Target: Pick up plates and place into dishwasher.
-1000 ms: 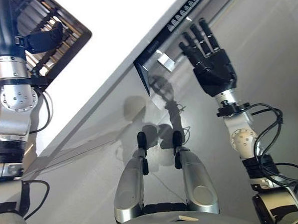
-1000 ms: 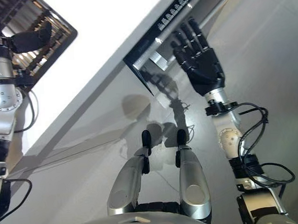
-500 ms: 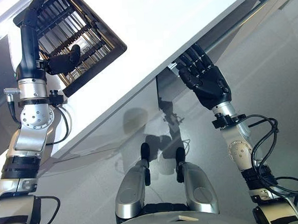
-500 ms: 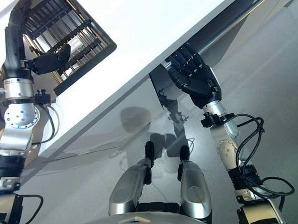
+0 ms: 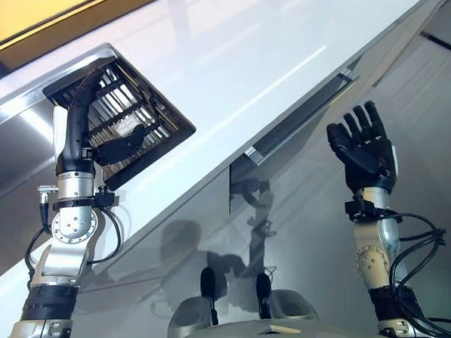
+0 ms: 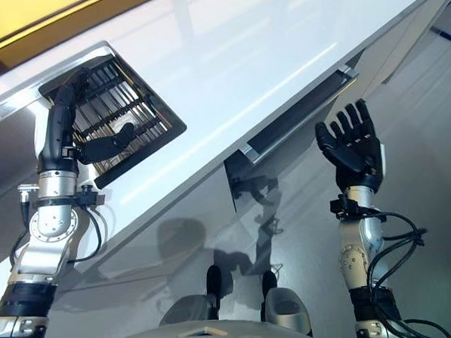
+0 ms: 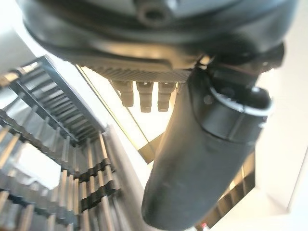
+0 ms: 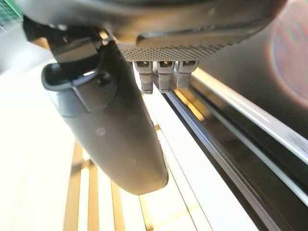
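No plate shows. My left hand [image 5: 74, 139] reaches over the dark wire rack [image 5: 135, 113] set in the sink of the white counter [image 5: 250, 54]; its fingers are straight, its thumb [image 7: 202, 144] stands out, and it holds nothing. My right hand [image 5: 364, 150] is raised and open with spread fingers, in front of the grey dishwasher door [image 5: 296, 211] and a little below its bar handle [image 5: 302, 119]. It touches nothing. A dark gap [image 5: 245, 187] runs down the door's left side. The right wrist view shows the bar handle [image 8: 240, 120] past the open thumb [image 8: 115, 134].
The white counter runs slanted across the view, with the steel sink rim [image 5: 26, 111] at its left. Grey cabinet fronts [image 5: 425, 75] continue to the right of the dishwasher. The rack's bars [image 7: 48, 144] lie close under my left hand.
The whole picture has shifted, so the camera moved. My right hand has come away from the dishwasher door's top edge and now stands free below the handle. The left hand stays over the rack.
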{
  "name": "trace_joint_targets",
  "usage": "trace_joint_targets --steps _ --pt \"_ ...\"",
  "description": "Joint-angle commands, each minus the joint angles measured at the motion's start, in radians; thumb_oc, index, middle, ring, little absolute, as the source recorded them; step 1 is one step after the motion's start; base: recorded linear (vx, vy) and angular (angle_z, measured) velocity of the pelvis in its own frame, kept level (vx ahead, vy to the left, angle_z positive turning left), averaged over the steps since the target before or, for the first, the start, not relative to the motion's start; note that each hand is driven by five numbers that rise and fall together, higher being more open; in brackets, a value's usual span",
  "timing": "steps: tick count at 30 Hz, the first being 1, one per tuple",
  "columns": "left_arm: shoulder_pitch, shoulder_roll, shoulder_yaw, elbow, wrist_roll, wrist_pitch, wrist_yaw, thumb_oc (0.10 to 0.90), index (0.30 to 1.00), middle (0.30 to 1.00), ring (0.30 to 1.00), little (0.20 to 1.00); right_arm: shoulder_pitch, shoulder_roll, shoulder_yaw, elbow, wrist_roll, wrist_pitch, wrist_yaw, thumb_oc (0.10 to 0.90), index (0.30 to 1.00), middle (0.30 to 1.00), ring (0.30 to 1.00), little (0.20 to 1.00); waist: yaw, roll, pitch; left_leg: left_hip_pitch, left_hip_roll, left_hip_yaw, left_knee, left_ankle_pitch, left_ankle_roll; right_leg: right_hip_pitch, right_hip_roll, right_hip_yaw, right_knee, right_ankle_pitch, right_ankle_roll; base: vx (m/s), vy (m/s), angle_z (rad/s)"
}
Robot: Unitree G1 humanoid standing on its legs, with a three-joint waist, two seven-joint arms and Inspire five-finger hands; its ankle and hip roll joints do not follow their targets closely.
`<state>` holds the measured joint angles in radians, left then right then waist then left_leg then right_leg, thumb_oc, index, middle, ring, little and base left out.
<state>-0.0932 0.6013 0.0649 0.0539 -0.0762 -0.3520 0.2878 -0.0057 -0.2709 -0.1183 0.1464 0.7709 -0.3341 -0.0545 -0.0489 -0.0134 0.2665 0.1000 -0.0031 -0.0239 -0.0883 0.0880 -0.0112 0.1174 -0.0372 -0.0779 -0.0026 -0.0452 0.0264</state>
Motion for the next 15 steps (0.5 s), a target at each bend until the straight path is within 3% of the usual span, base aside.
trace_joint_targets --steps 1,4,8,10,15 --pt "-0.056 -0.022 0.055 0.011 -0.087 -0.113 0.034 0.8 0.9 0.9 0.9 0.9 -0.002 -0.016 -0.053 -0.023 -0.065 -0.094 -0.082 0.8 0.9 0.9 0.9 0.9 -0.035 0.023 -0.095 0.046 -0.071 0.069 0.006 -0.111 0.051 -0.019 0.054 0.03 -0.013 0.033 0.019 -0.05 0.045 -0.04" --pt "-0.075 -0.04 0.052 0.01 -0.204 -0.097 -0.002 0.8 0.9 0.9 0.9 0.9 0.016 -0.02 -0.051 0.086 -0.126 -0.019 -0.142 0.8 0.9 0.9 0.9 0.9 -0.04 0.025 -0.114 0.043 -0.071 0.076 0.001 -0.113 0.045 -0.009 0.058 0.035 -0.046 0.049 0.024 -0.05 0.036 -0.13" --pt "-0.092 -0.098 0.04 -0.002 -0.34 -0.067 -0.069 0.8 0.9 0.9 0.9 0.9 0.032 -0.02 -0.012 0.281 -0.155 0.087 -0.127 0.8 0.9 0.9 0.9 0.9 -0.043 0.023 -0.132 0.044 -0.07 0.077 0.001 -0.118 0.044 -0.002 0.062 0.046 -0.059 0.052 0.022 -0.02 0.016 -0.08" --pt "-0.095 -0.105 0.038 -0.003 -0.347 -0.067 -0.075 0.8 0.9 0.9 0.9 0.9 0.033 -0.021 -0.004 0.321 -0.162 0.104 -0.123 0.8 0.9 0.9 0.9 0.9 -0.042 0.023 -0.135 0.045 -0.069 0.078 0.001 -0.12 0.044 0.0 0.061 0.046 -0.06 0.051 0.022 0.0 0.0 0.0" --pt "-0.119 -0.116 0.032 -0.009 -0.398 -0.025 -0.079 0.8 0.9 0.9 0.9 0.9 0.049 -0.02 0.057 0.518 -0.257 0.223 -0.12 0.8 0.9 0.9 0.9 0.9 -0.035 0.021 -0.147 0.058 -0.069 0.077 0.001 -0.129 0.046 0.013 0.059 0.04 -0.061 0.047 0.02 0.0 0.0 0.0"
